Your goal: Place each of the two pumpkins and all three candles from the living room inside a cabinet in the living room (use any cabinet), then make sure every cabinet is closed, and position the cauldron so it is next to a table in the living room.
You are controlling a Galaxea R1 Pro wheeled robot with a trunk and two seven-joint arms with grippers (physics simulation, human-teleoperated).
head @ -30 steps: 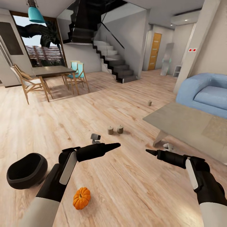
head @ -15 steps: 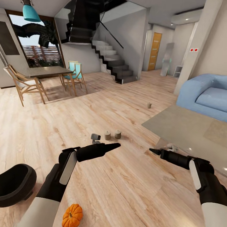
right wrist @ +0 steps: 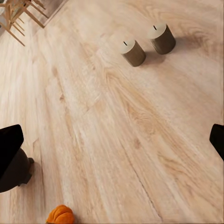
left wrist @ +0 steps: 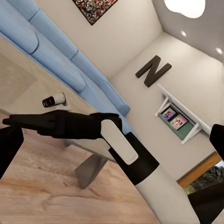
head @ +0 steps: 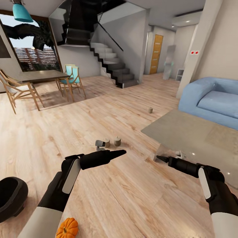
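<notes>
Both arms reach forward over the wood floor (head: 125, 198). The left claw (head: 120, 152) points inward, to the right, with its fingers open, nothing between them. The right claw (head: 160, 159) looks slim and empty in the head view, and in its own wrist view the two fingertips sit at opposite edges, so it is open too. Two candles (head: 117, 141) stand close together on the floor just beyond the left claw, upright, apart from each other; a third candle (head: 150, 110) stands well farther off, near the corner of the low table (head: 185, 132). One pumpkin (head: 67, 227) lies on the floor beside the left forearm, behind both claws. The cauldron (head: 10, 200) sits at the left edge, well apart from the table.
</notes>
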